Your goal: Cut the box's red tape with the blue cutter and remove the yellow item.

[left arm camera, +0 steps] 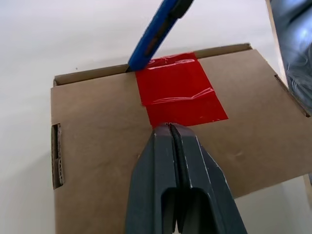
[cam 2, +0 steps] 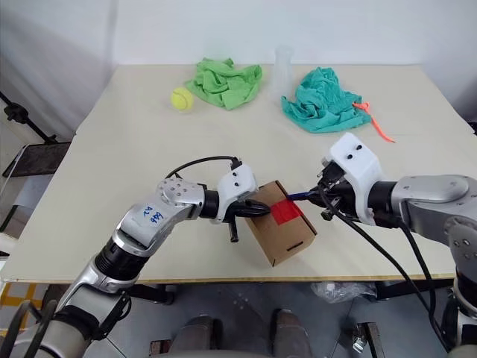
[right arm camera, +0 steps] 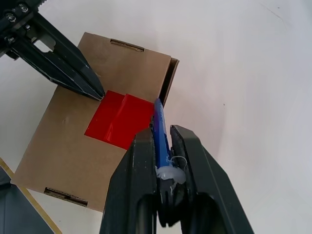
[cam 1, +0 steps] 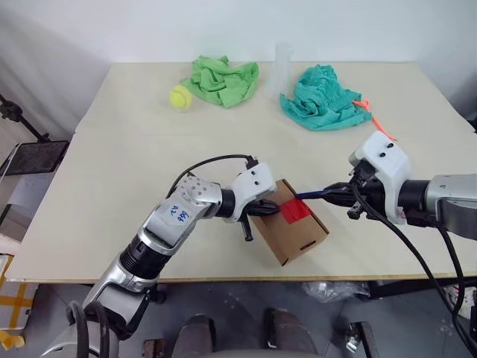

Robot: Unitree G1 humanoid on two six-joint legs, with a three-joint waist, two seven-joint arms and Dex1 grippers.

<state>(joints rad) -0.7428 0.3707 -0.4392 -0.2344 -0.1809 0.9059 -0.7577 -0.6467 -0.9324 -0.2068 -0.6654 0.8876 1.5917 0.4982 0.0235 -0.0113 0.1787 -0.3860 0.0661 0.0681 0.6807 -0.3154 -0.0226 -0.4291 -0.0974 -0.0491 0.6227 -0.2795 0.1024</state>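
Matte brown cardboard box (left arm camera: pixel 97 146), glossy creased red tape (left arm camera: pixel 179 92); left jaws together, right jaws clamped on slim blue cutter (right arm camera: pixel 160 129).

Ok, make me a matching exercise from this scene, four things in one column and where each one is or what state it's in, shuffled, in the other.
Things:
1. blue cutter
2. left gripper
3. tennis ball
4. red tape

Places or states:
A. beside the green cloth at the far side of the table
B. clamped in the right gripper
C. stuck across the box top
D. shut, tips at the tape's edge

Pairs: 1-B, 2-D, 3-A, 4-C
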